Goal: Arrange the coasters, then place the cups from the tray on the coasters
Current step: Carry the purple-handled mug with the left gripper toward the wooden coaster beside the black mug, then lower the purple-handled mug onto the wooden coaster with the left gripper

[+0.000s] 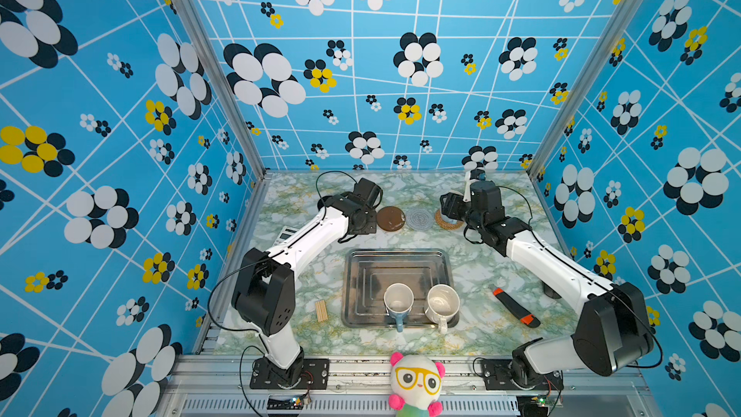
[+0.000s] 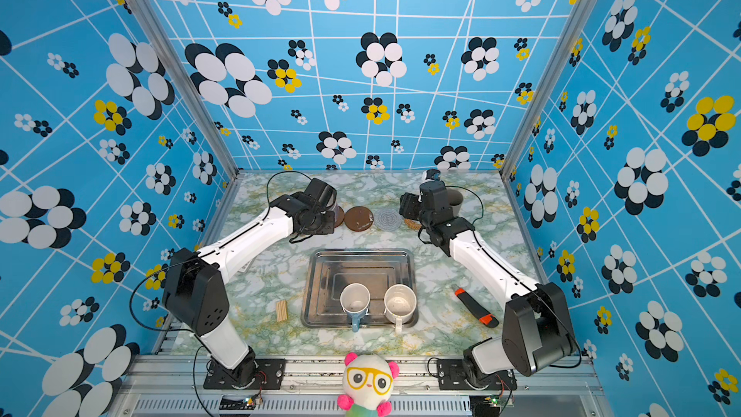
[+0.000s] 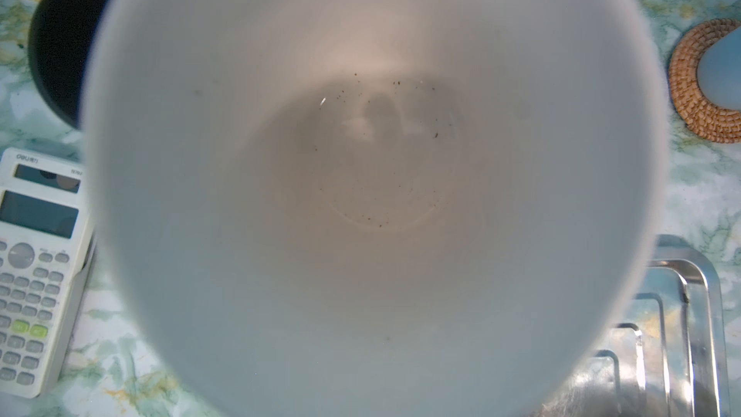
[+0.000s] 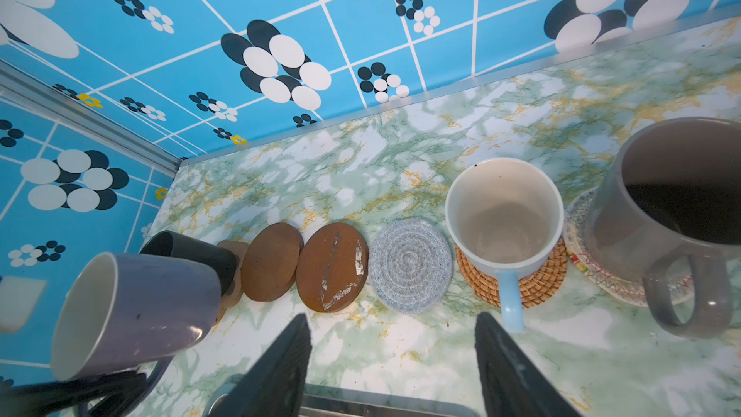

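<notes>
The table [image 1: 501, 242] carries the tray [image 1: 349, 274] at its middle, toward the front edge. A light blue mug [image 1: 398, 300] and a white mug [image 1: 443, 302] stand at the tray's front edge. The left gripper [image 4: 120, 379] is clamped tight on the tilted lavender mug [image 4: 136, 306]. The right gripper [image 4: 391, 338] is wide open and empty, just before the grey-blue coaster [image 4: 409, 264].

Along the back edge:
- The black mug [image 4: 188, 252] sits on the paw coaster [image 4: 236, 246].
- Two brown discs [image 4: 272, 261] [image 4: 332, 266] follow.
- A second light blue mug [image 4: 503, 214] sits on the rattan coaster [image 4: 537, 290].
- The grey mug [image 4: 681, 210] sits on the beige coaster [image 4: 613, 288].
</notes>
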Motion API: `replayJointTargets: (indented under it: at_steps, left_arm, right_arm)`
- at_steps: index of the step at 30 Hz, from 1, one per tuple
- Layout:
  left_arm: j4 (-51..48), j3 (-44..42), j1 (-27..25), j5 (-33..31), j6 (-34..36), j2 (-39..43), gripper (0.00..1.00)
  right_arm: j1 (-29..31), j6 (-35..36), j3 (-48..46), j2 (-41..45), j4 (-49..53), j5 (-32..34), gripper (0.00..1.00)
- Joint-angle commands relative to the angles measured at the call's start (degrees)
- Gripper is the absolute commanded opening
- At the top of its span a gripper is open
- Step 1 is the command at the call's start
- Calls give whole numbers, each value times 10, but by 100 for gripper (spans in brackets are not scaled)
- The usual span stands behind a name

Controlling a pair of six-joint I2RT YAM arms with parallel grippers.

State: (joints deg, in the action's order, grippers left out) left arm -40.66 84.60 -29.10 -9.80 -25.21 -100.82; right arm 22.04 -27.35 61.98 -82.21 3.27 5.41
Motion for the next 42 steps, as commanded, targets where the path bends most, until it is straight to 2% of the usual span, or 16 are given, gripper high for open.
replayJointTargets:
  at_steps: [1, 17, 42]
  left_arm:
    - [16, 44, 11, 8, 30, -20, 0]
    - [23, 112, 39, 33, 41, -126, 0]
    - [35, 120, 57, 32, 39, -170, 0]
  right_arm:
    - [-9, 13, -12, 21, 17, -6, 67]
    - [-21, 15, -19, 36, 24, -11, 67]
    - [-33, 16, -30, 45, 25, -15, 67]
